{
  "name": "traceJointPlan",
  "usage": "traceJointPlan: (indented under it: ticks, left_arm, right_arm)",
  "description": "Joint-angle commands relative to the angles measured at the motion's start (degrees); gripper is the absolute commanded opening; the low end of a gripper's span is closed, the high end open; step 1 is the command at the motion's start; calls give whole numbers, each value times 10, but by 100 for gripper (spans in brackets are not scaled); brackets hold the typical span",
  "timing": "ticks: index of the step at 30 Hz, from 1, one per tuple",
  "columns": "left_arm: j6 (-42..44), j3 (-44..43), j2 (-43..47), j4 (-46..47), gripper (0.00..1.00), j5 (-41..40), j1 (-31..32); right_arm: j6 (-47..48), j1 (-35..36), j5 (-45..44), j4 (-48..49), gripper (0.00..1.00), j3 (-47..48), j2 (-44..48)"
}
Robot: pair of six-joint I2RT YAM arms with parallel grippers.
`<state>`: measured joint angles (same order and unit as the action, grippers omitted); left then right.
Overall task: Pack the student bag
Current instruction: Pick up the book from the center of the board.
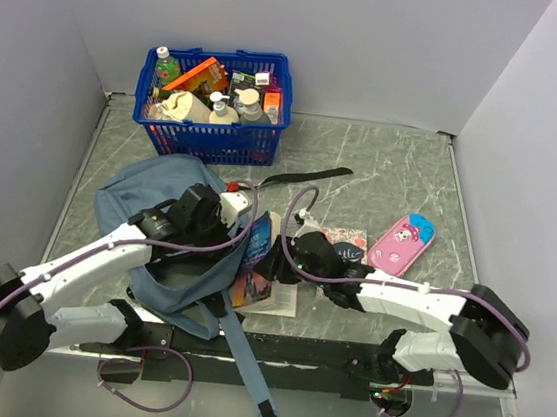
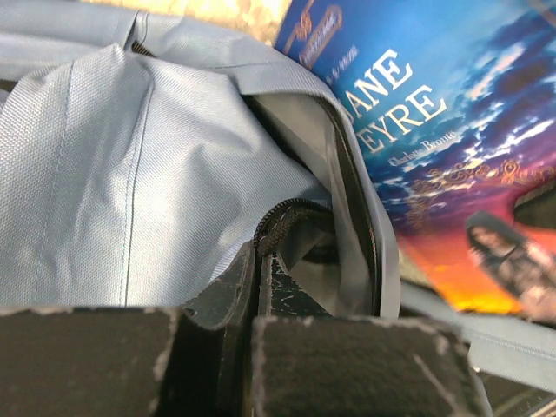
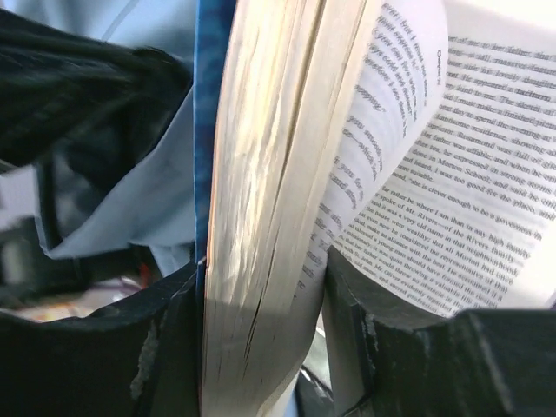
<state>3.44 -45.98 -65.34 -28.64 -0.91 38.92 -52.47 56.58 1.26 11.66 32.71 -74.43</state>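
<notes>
The grey-blue student bag (image 1: 160, 190) lies at the left of the table, its blue strap trailing over the near edge. My left gripper (image 1: 236, 226) is shut on the bag's zipper edge (image 2: 282, 217) and holds the opening up. My right gripper (image 1: 289, 245) is shut on a thick block of pages of the Jane Eyre paperback (image 1: 257, 266), held on edge at the bag's mouth; some pages (image 3: 452, 156) have fallen open to the right. The blue cover (image 2: 434, 113) shows in the left wrist view beside the bag opening.
A blue plastic basket (image 1: 214, 139) full of bottles and packets stands at the back left. A pink pencil case (image 1: 401, 243) lies at the right, a small pale booklet (image 1: 347, 245) beside my right arm. A black strap end (image 1: 312, 176) lies mid-table.
</notes>
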Motion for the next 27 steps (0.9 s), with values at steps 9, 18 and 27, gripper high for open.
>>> traceJointPlan:
  ticks: [9, 18, 27]
  left_arm:
    - [38, -37, 91, 13, 1, 14, 4]
    - [65, -80, 163, 15, 1, -53, 3]
    - [68, -62, 241, 23, 1, -92, 4]
  right_arm:
    - [54, -15, 54, -85, 36, 64, 44]
    - [91, -76, 50, -219, 1, 170, 183]
    - [49, -81, 45, -241, 0, 244, 264]
